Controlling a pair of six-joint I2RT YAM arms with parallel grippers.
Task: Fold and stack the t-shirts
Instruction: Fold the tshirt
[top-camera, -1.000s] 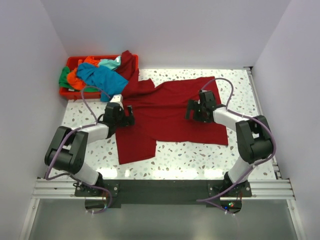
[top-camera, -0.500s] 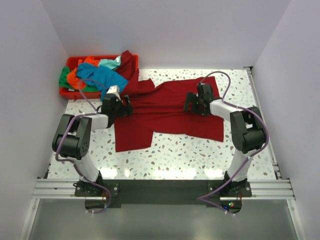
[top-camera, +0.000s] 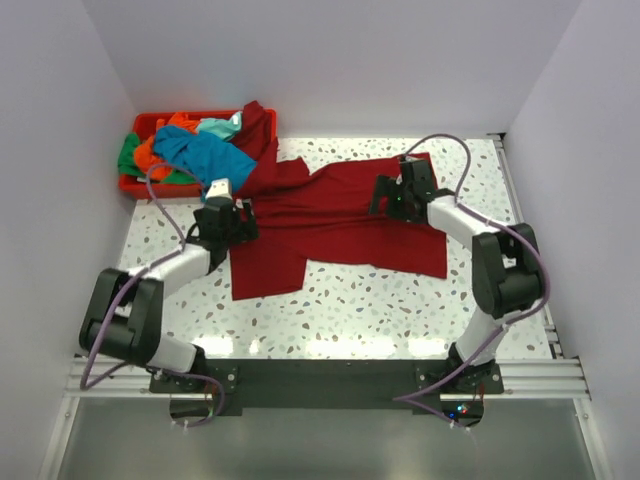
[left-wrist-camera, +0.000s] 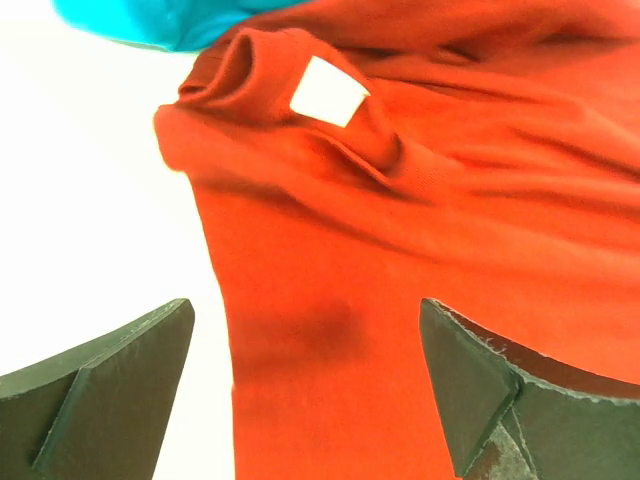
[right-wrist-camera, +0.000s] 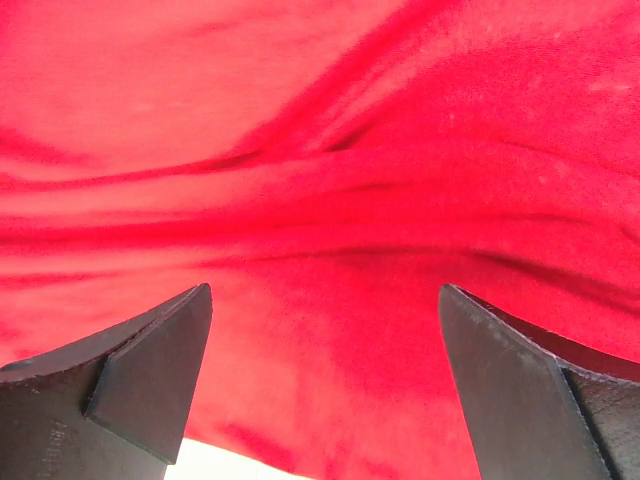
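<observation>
- The big dark red t-shirt (top-camera: 350, 220) lies spread out on the speckled table (top-camera: 400, 310). One end touches the red bin (top-camera: 128, 186).
- The left gripper (top-camera: 243, 220) is over the shirt's left edge. Its fingers (left-wrist-camera: 100, 390) are wide apart and hold nothing.
- The right gripper (top-camera: 383, 203) is over the shirt's far right part, fingers (right-wrist-camera: 130, 385) wide apart too.
- A white label (left-wrist-camera: 328, 92) shows at the collar.
- A teal t-shirt (top-camera: 205, 155), an orange t-shirt (top-camera: 150, 160) and a green t-shirt (top-camera: 127, 155) are piled in the bin.
</observation>
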